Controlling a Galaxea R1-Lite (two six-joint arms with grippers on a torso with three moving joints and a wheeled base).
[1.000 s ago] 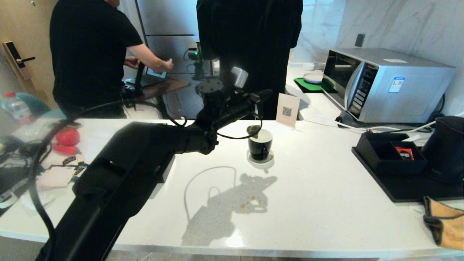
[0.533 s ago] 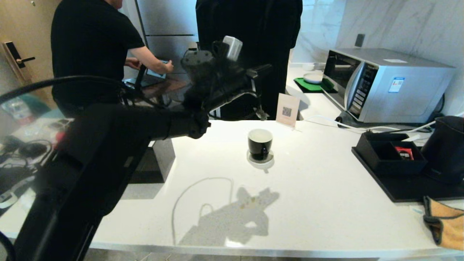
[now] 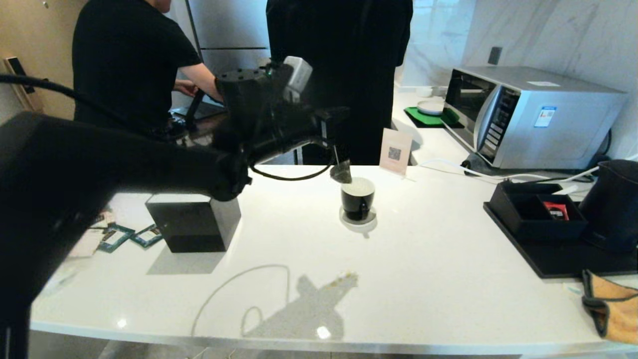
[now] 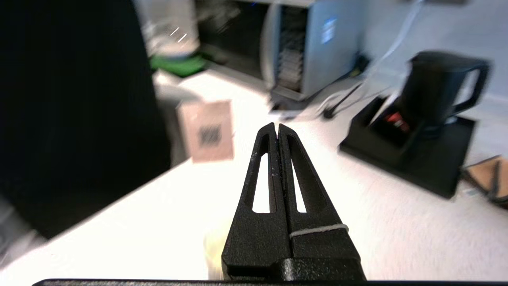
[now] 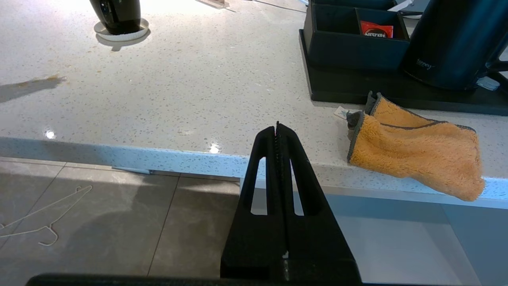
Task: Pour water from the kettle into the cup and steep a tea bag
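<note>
The black cup (image 3: 357, 200) with a white inside stands on its white saucer (image 3: 370, 223) mid-counter. My left gripper (image 3: 341, 112) hovers above and just left of it, shut on a thin string. A dark tea bag (image 3: 341, 173) hangs from that string just over the cup's left rim. From the left wrist, the fingers (image 4: 264, 174) are pressed together and the tea bag is hidden beneath them. The black kettle (image 3: 613, 204) (image 4: 436, 91) sits on a black tray (image 3: 563, 262) at the far right. My right gripper (image 5: 276, 126) is shut and empty in front of the counter's front edge.
A black cube tissue box (image 3: 192, 222) stands left of the cup. A black organiser (image 3: 523, 219) holding a red sachet (image 3: 556, 210) sits beside the kettle, with an orange cloth (image 3: 613, 309) near the front edge. A microwave (image 3: 533, 117) and QR sign (image 3: 395, 151) stand behind. Two people stand beyond the counter.
My left arm has risen and drawn back to the left, uncovering the tissue box. The tea bag has come up from the cup's mouth, swung, and now hangs over the rim.
</note>
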